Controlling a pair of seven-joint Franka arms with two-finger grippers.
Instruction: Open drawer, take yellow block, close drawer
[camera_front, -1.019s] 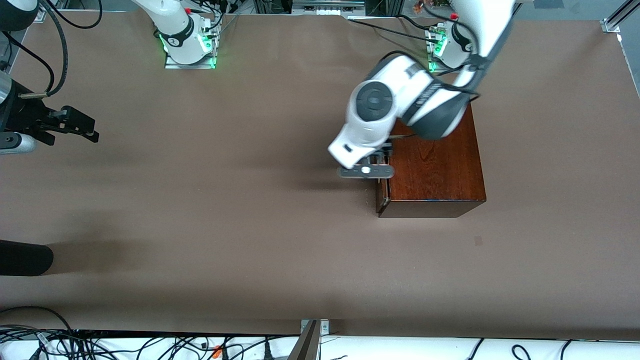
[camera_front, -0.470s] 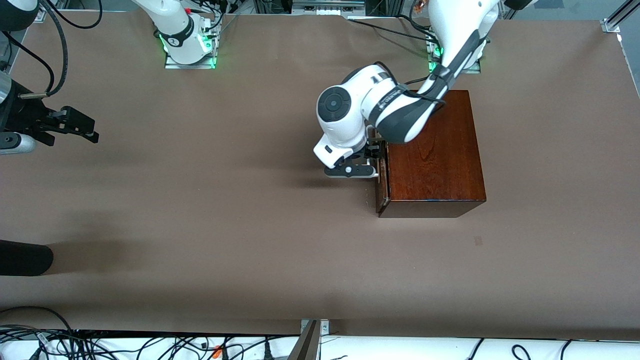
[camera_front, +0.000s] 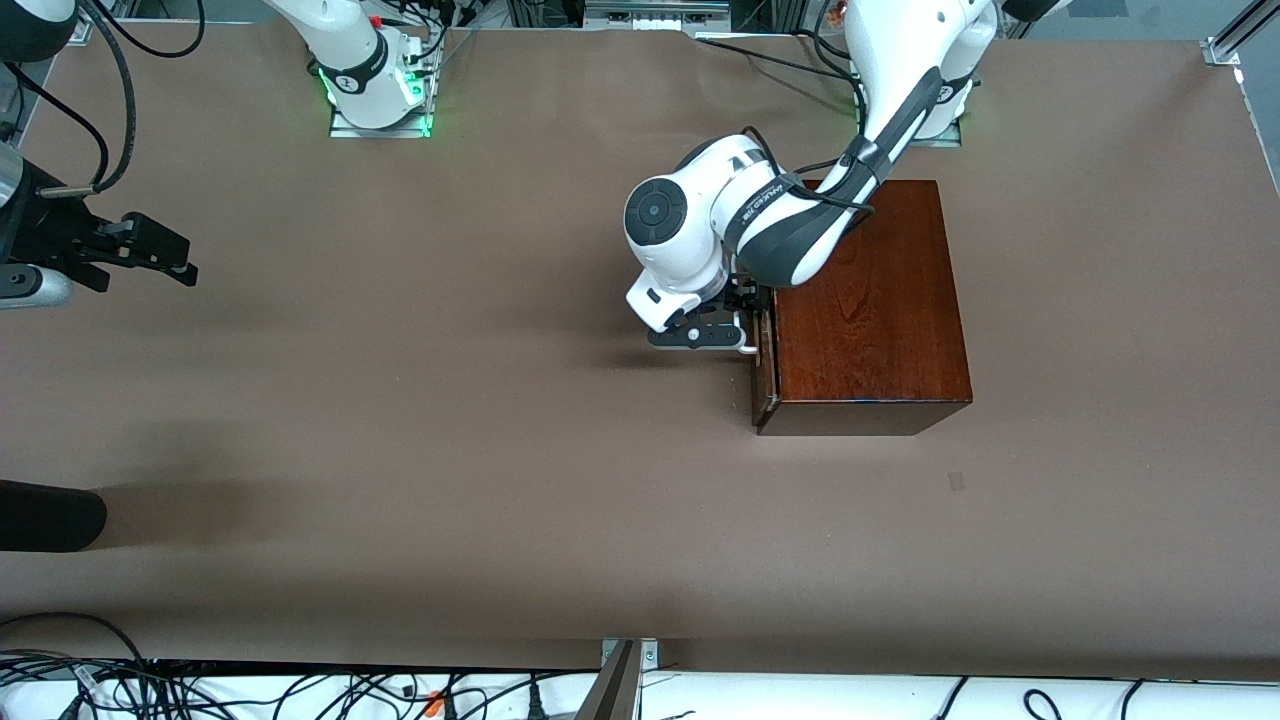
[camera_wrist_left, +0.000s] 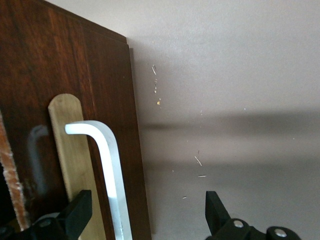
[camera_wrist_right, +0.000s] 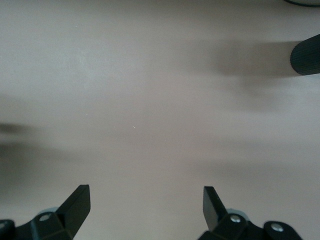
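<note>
Fingers (camera_wrist_left: 80, 212) of left gripper (camera_wrist_left: 145, 220) spread, now straddling white U-shaped handle (camera_wrist_left: 112, 175) on dark wood drawer (camera_front: 765, 365) front; it dropped in from above the reddish-brown wooden box (camera_front: 865, 310). Next: pinch & pull. Drawer shut, yellow block unseen. Right gripper (camera_wrist_right: 145, 212) waits, spread, over bare table (camera_front: 450, 420).

Brown table covering (camera_front: 450, 450); black cylindrical object (camera_front: 50, 515) at the right arm's end; tangled cables (camera_front: 250, 690) along the white strip nearest the front camera.
</note>
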